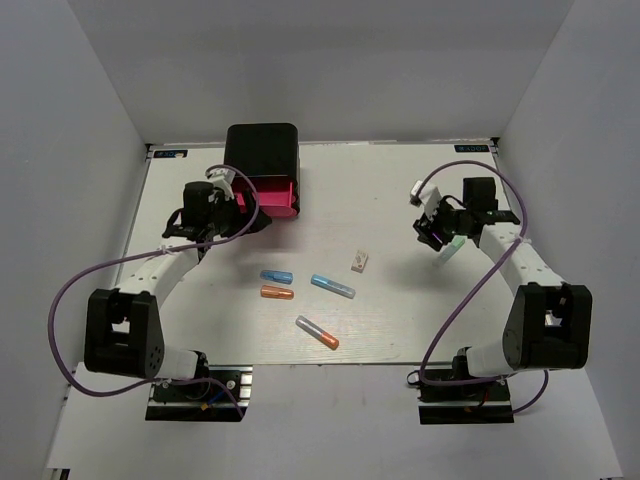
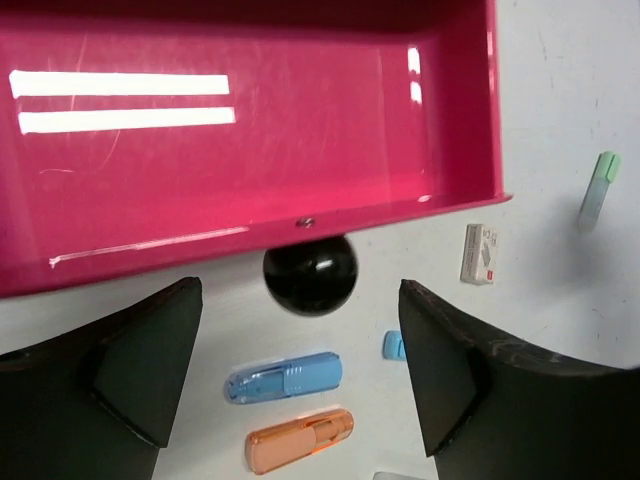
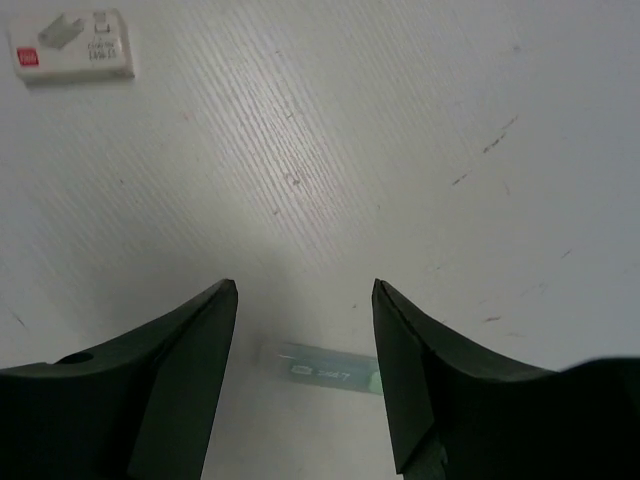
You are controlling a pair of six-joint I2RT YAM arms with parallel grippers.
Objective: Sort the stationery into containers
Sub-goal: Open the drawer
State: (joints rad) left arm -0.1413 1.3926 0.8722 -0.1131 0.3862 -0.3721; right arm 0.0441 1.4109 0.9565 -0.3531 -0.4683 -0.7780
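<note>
Only one pink drawer is seen pulled out of the black box in the top view; any other drawers are hidden beneath the box's top. In the left wrist view the drawer's interior is shown bare and glossy, cut off at the top and left edges. The left fingers are spread wide, and the black knob is seen between their tips, with a gap on each side.

The blue pen and the orange pen are seen lying side by side on the desk below the knob. A second blue-tipped pen is plain from above, but at the left wrist only its end is shown, the rest being hidden by a finger. The clear pen with an orange tip is fully seen only from above.

The right fingers are likewise spread apart. A clear green-tipped pen lies on the desk between them, dim in shadow, one end covered by a finger; contact cannot be told. The white block is shown well apart, at the upper left corner.
</note>
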